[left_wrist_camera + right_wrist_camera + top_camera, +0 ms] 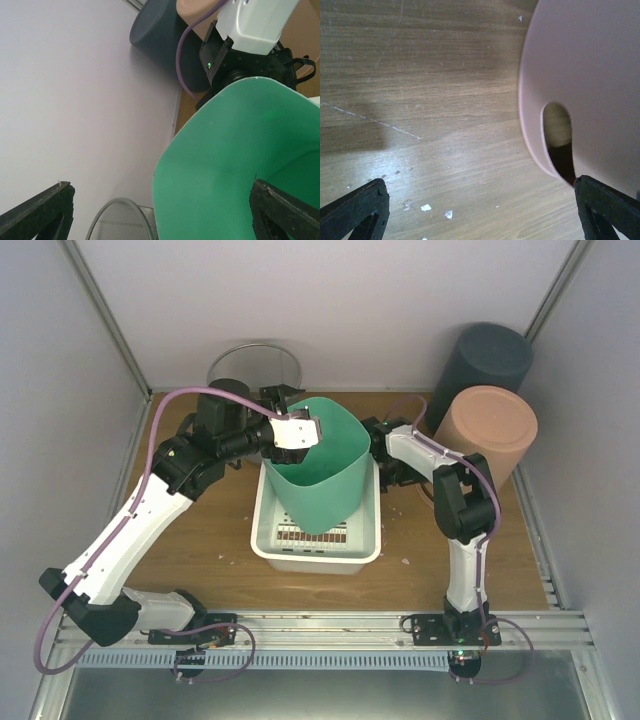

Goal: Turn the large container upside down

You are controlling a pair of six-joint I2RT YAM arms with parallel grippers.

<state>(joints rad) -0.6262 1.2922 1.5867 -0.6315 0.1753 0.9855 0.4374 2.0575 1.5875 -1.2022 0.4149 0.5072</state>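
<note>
- We find the large green flexible plastic container (320,475) standing mouth-up inside the white rectangular plastic basket (300,562) in the middle of the wooden table (200,540). It seems to lean a little, and it is not yet inverted.
- Our left gripper (312,432) sits at the container's left upper rim with its fingers spread wide. In the left wrist view the green wall's edge (225,165) lies between the fingers, but nothing pinches it.
- Our right gripper (372,432) waits just beside the container's right side, fingers equally spread. Its wrist view shows only bare table (420,75) and the terracotta cylinder's wall with its handle hole, so it holds nothing.
- The step in hand, as we judge it, is securing the rim before the flip.
- To do it well, we should push the left fingers deeper over the rim, one inside and one outside, and close firmly. The wall looks thin and will likely buckle under a shallow pinch.
- We should lift the container out of the basket before rotating, or the base may catch on the basket's wall.
- The right gripper can steady the opposite rim so the soft body does not twist.
- We keep the swing away from the terracotta cylinder (485,430), the dark grey cylinder (490,360) and the wire mesh bin (255,365) behind.
</note>
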